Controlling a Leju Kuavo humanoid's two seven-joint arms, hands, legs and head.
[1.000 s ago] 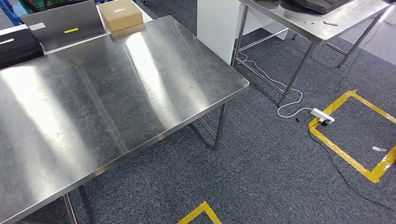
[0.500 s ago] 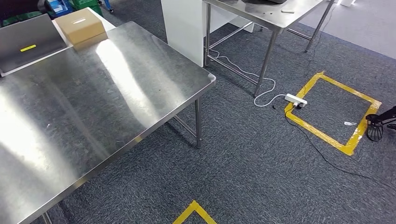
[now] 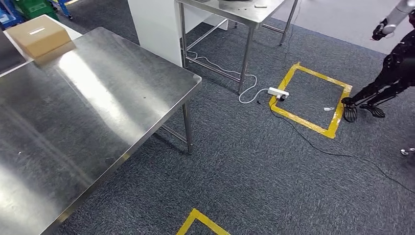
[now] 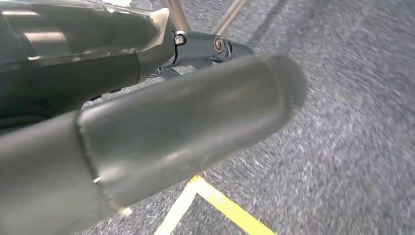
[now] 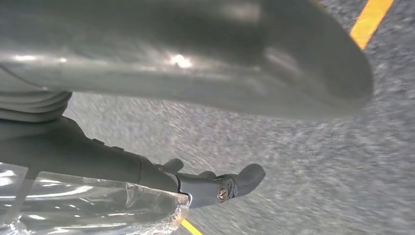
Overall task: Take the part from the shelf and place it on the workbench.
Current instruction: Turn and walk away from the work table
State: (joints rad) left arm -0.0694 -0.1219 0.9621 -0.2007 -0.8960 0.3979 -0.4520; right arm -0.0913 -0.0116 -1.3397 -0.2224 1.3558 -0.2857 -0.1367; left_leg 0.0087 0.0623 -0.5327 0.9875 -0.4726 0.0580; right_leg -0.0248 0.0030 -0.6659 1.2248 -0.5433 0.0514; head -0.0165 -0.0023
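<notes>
The steel workbench (image 3: 88, 103) takes up the left of the head view, with its near corner leg (image 3: 187, 128) on the carpet. My left hand (image 4: 161, 122) hangs over the grey carpet, its thick thumb stretched out and its dark fingers (image 4: 215, 46) extended, and I see nothing in it. My right hand (image 5: 195, 58) hangs the same way with a dark finger (image 5: 230, 183) straight and nothing held. Clear plastic film (image 5: 88, 205) lies over the back of the right hand.
A cardboard box (image 3: 38, 35) sits on a white surface beyond the steel table, at the far left. A second steel table (image 3: 235, 10) stands behind, with a white cable and power strip (image 3: 277, 92) on the floor. A yellow tape square (image 3: 313, 98) marks the carpet. A figure in black (image 3: 391, 73) stands at the right edge.
The camera has turned to the right, so the whole scene has slid left. The figure in black has come into view at the right edge.
</notes>
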